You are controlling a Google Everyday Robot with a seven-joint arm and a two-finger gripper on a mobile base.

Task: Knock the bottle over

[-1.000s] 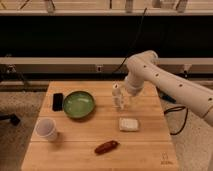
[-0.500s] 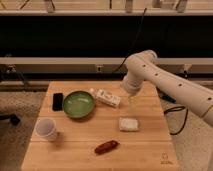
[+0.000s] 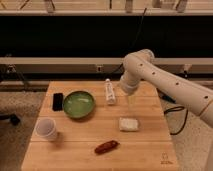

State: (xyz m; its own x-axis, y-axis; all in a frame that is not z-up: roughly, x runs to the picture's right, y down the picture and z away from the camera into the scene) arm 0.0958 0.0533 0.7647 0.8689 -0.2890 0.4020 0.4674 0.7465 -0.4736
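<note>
While gripper hangs right of one bottle, grip empty, open or closed unclear | one bowl | one cup

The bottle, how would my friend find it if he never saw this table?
Start at the wooden table and find the green bowl. Just right of it, near the far edge, the bottle lies flat, below the gripper. It is slim and white, unlike the wider cup and the flat white block.

Wooden table on speckled floor, dark shelving behind.
</note>
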